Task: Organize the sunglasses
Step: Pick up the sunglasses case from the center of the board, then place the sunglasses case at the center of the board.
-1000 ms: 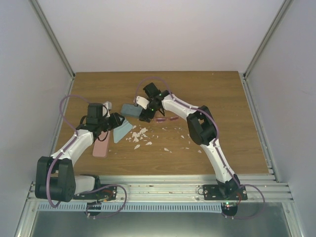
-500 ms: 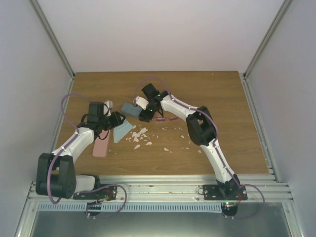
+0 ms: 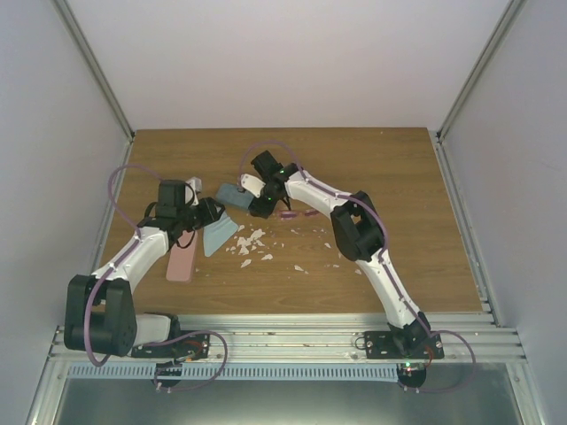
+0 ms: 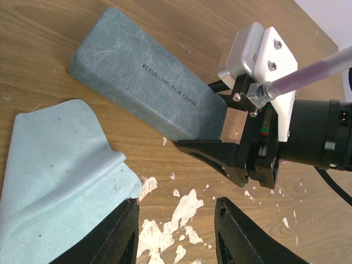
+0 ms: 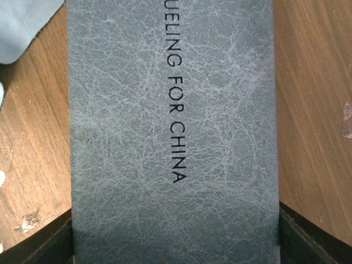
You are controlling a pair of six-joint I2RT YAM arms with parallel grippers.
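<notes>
Wood-grain desk [image 3: 399, 168], strewn with white chips [image 3: 248, 243], carries everything. On it the right fingers [image 4: 206, 151] straddle one end of the grey case [image 5: 170, 137], snug along both long sides, probably to steady or lift it so a pair can go in; whether they squeeze it yet cannot be told. The pink sunglasses [image 3: 299, 212] lie just beside those fingers, outside them. The left fingers [image 4: 118, 236] hang spread and empty near the cloth [image 4: 55, 176], well apart from the sunglasses.

Ahead of left claw [image 4: 175, 208]: case [image 4: 148, 82], cloth [image 4: 55, 176]
</notes>
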